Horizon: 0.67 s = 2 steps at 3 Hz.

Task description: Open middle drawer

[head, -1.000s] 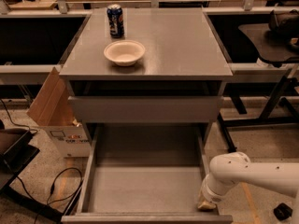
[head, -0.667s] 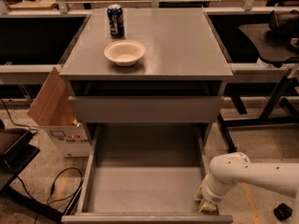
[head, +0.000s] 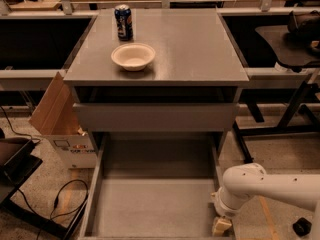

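A grey cabinet (head: pixel 200 49) stands in the middle of the camera view. Under its top is a dark gap, then a closed-looking drawer front (head: pixel 155 117), which stands slightly proud of the frame. Below it the lowest drawer (head: pixel 155 204) is pulled far out and looks empty. My gripper (head: pixel 221 225) is at the bottom right, at the front right corner of that open drawer, on the end of the white arm (head: pixel 270 186) that comes in from the right. It is well below the middle drawer front.
A white bowl (head: pixel 133 56) and a blue can (head: pixel 123 21) stand on the cabinet top. A cardboard box (head: pixel 62 124) leans at the left, with cables (head: pixel 60 204) on the floor. Black table legs (head: pixel 295 109) stand to the right.
The gripper is still at the open drawer's front right corner. The lowest drawer has come further out; the bowl and can have not moved.
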### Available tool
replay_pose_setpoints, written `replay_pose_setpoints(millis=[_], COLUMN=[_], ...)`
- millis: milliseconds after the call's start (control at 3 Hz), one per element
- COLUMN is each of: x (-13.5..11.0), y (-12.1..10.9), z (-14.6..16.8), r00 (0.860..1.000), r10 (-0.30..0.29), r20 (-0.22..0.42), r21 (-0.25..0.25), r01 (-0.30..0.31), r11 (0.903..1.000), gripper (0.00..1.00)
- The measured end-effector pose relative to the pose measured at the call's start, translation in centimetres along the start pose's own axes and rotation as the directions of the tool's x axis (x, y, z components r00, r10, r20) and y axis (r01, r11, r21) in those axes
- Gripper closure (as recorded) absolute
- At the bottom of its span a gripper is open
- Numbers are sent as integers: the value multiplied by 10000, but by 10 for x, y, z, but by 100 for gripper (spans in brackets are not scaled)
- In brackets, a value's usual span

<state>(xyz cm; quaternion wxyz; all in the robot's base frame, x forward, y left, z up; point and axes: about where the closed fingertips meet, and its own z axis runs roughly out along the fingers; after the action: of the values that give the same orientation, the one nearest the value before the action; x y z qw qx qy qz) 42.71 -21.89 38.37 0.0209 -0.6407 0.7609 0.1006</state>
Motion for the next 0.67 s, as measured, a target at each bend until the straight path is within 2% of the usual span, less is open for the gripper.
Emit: replay_pose_setpoints(millis=[667], x=[-1], y=[0], z=[0], r00=[10000], r10=[0], r20=[0], r21=[0], r01=[0], r11=[10000], gripper=[49])
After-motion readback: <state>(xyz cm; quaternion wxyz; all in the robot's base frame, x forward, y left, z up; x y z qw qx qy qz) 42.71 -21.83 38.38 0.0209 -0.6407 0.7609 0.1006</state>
